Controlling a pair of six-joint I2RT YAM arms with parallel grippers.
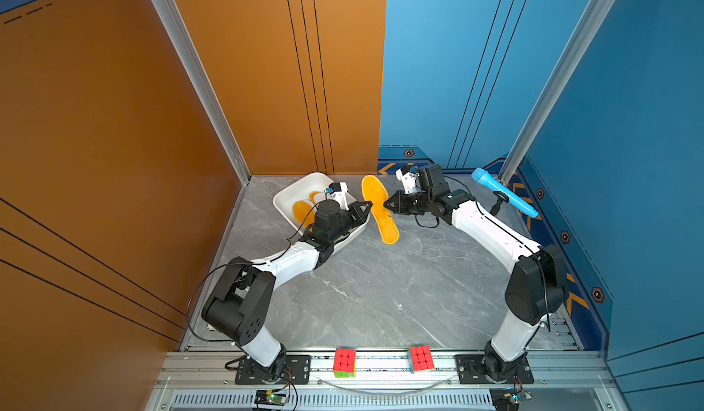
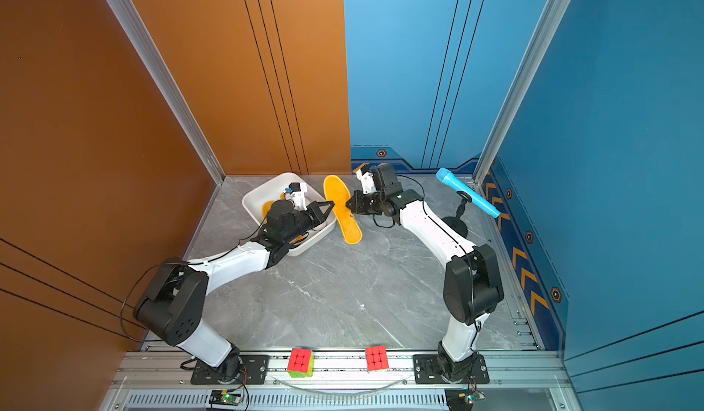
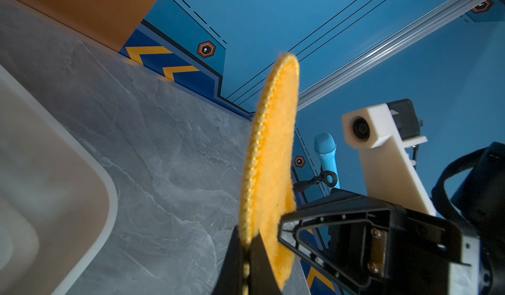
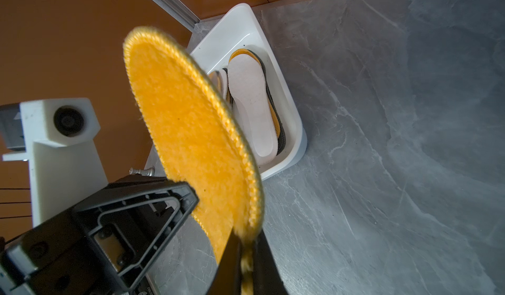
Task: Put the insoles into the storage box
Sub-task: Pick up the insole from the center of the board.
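One orange-yellow insole (image 1: pixel 379 209) (image 2: pixel 341 209) hangs on edge above the table, just right of the storage box (image 1: pixel 293 188) (image 2: pixel 259 190). My left gripper (image 1: pixel 369 205) (image 3: pixel 247 241) is shut on its left edge. Opposite it, my right gripper (image 1: pixel 385 204) (image 4: pixel 246 239) has its jaws pinched on the right edge. The insole (image 3: pixel 270 148) (image 4: pixel 185 132) stands up between the two. In the storage box (image 4: pixel 297 132) lie several stacked insoles, a white one (image 4: pixel 251 107) on top, with orange ones (image 1: pixel 303 211) showing beside my left arm.
A blue microphone (image 1: pixel 503 192) on a black stand is at the back right, close behind my right arm. Two colour cubes (image 1: pixel 344 362) (image 1: pixel 421 359) sit on the front rail. Orange and blue walls close in the back and sides.
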